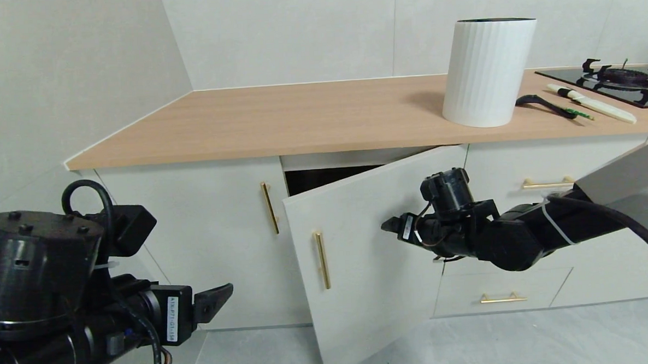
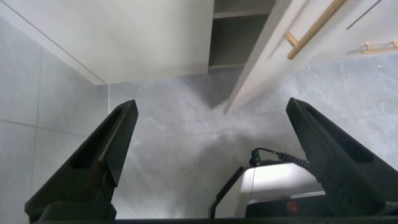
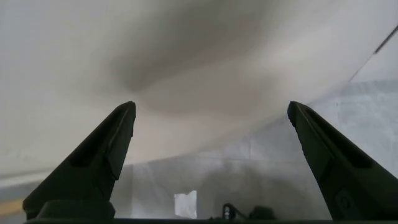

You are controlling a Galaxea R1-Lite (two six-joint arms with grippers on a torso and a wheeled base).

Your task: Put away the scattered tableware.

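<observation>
A white ribbed holder point(image 1: 488, 71) stands on the wooden counter point(image 1: 277, 118). Just right of it lie a black utensil point(image 1: 545, 105) and a white knife-like piece point(image 1: 594, 103) with a small green item point(image 1: 579, 113) between them. My right gripper point(image 1: 392, 225) hovers below the counter, close to the face of the half-open cabinet door point(image 1: 376, 256); in the right wrist view it point(image 3: 211, 109) is open with the white door surface just ahead. My left gripper point(image 1: 214, 300) is low at the left, open point(image 2: 211, 109) over the floor, holding nothing.
A gas stove point(image 1: 626, 78) sits at the counter's right end. The open door carries a gold handle point(image 1: 321, 260), seen too in the left wrist view point(image 2: 314, 28). Closed doors and drawers with gold handles point(image 1: 545, 183) flank it. Grey floor tiles point(image 1: 473, 345) lie below.
</observation>
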